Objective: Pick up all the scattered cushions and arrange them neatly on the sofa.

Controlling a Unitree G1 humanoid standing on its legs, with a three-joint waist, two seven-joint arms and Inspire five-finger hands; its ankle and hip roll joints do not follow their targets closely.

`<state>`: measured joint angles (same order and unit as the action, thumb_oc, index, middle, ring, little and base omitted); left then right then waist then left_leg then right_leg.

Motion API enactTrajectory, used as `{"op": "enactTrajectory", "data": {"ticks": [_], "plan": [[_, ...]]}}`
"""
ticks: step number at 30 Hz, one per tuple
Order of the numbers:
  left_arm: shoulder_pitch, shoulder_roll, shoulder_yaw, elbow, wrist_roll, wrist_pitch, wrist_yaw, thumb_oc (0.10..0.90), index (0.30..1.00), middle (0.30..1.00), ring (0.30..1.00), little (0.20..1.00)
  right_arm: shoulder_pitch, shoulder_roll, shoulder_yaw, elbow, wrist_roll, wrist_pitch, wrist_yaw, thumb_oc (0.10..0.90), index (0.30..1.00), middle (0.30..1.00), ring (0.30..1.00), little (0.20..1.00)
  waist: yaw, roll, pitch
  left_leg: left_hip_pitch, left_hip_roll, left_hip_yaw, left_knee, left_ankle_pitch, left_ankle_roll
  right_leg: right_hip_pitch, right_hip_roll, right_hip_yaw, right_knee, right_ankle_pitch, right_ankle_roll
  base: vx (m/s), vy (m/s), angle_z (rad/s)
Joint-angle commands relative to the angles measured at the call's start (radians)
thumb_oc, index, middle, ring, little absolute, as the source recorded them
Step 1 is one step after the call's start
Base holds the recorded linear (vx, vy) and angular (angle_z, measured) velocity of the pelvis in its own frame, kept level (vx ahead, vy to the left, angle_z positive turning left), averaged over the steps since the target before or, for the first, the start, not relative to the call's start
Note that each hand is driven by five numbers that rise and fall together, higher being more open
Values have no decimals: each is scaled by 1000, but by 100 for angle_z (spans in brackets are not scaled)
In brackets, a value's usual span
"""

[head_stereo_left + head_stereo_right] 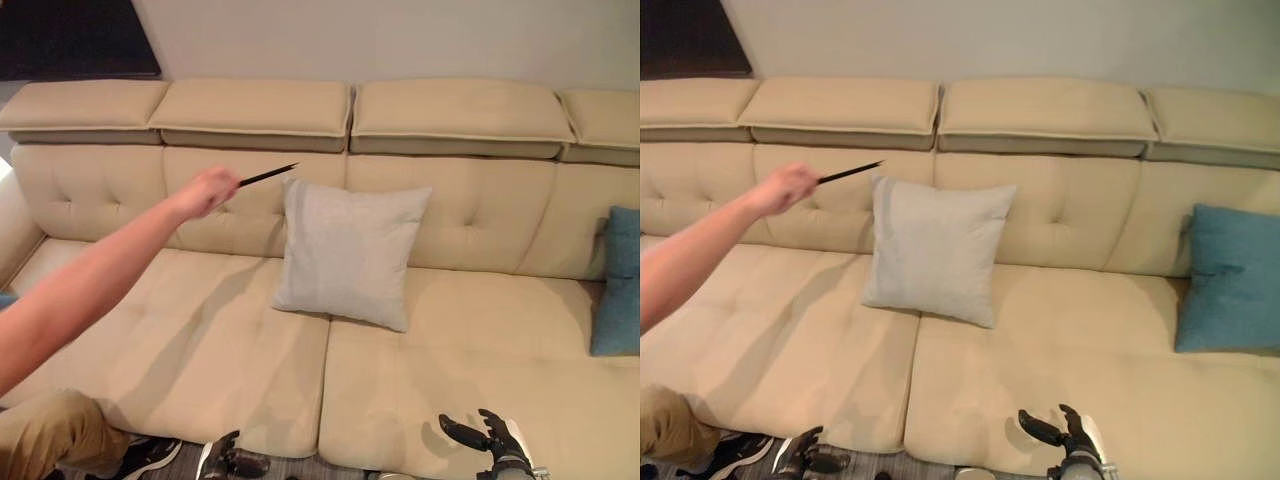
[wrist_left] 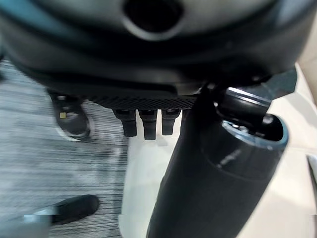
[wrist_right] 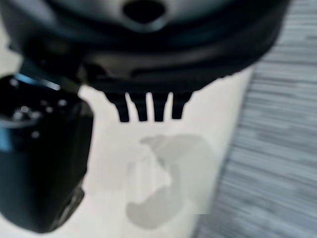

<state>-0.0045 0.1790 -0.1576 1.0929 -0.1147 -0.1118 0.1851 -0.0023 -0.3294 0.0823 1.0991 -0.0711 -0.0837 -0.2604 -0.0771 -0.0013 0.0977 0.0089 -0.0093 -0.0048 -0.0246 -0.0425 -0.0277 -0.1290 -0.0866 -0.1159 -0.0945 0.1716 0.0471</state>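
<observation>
Two cushions already lean on the sofa [image 1: 1060, 350], grey cushion [image 1: 935, 248] mid-seat, teal cushion [image 1: 1230, 278] far right; left hand [image 1: 232, 459] and right hand [image 1: 1072, 436] move with fingers spread, holding nothing, while a person's hand [image 1: 783, 188] points a black stick [image 1: 850, 172]

No readable text, label or number shows on anything here.

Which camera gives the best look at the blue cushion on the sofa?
The right eye view: the blue cushion shows nearly whole, leaning against the sofa backrest. In the left eye view the picture's edge cuts it to a strip. Both wrist views look down at sofa and floor instead.
</observation>
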Motion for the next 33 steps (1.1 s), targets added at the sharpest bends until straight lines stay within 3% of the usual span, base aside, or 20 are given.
{"op": "enactTrajectory", "data": {"ticks": [1,8,9,12,15,16,22,33], "plan": [[0,51,14,-7,40,-37,19,800,900,900,900,900,-76,-19,41,-26,-2,-25,-23,800,900,900,900,900,27,-42,0,-9,-71,-44,51,-114,31,-93,49,14,59,-60,77,-202,150,-19],[-19,69,10,27,57,-32,18,800,900,900,900,900,-102,4,74,-13,-17,-11,-12,800,900,900,900,900,37,-51,42,-33,-72,-32,36,-70,57,-155,27,40,186,-88,109,-207,101,-29],[-24,75,7,33,65,-30,19,800,900,900,900,900,-96,7,77,-1,-17,-13,-12,800,900,900,900,900,42,-41,46,-44,-66,-27,35,-59,64,-134,26,56,250,-131,96,-185,61,-12],[-24,77,8,47,67,-27,18,800,900,900,900,900,-88,16,68,27,-7,-14,-7,800,900,900,900,900,52,-30,26,-60,-57,-21,14,-33,66,-86,21,65,318,-182,74,-128,36,-1],[-20,76,9,54,70,-26,17,800,900,900,900,900,-80,26,60,45,3,-14,-4,800,900,900,900,900,64,-29,0,-73,-57,-15,2,-21,62,-33,16,76,305,-198,76,-55,-18,7],[-9,73,9,57,69,-23,17,800,900,900,900,900,-70,34,52,43,9,-10,-2,800,900,900,900,900,81,-37,-20,-78,-65,0,-13,-14,56,24,8,69,246,-205,79,-53,-45,3],[-10,60,20,92,66,-13,22,800,900,900,900,900,-79,41,56,55,24,-9,-3,800,900,900,900,900,76,-36,-51,-64,-53,13,-38,0,46,47,30,84,174,-218,75,-11,-75,-10],[-18,43,-5,104,67,-1,17,800,900,900,900,900,-60,45,68,111,25,1,2,800,900,900,900,900,64,-33,-63,-38,-41,-14,-61,21,32,78,49,67,157,-231,53,6,-52,7]]}}
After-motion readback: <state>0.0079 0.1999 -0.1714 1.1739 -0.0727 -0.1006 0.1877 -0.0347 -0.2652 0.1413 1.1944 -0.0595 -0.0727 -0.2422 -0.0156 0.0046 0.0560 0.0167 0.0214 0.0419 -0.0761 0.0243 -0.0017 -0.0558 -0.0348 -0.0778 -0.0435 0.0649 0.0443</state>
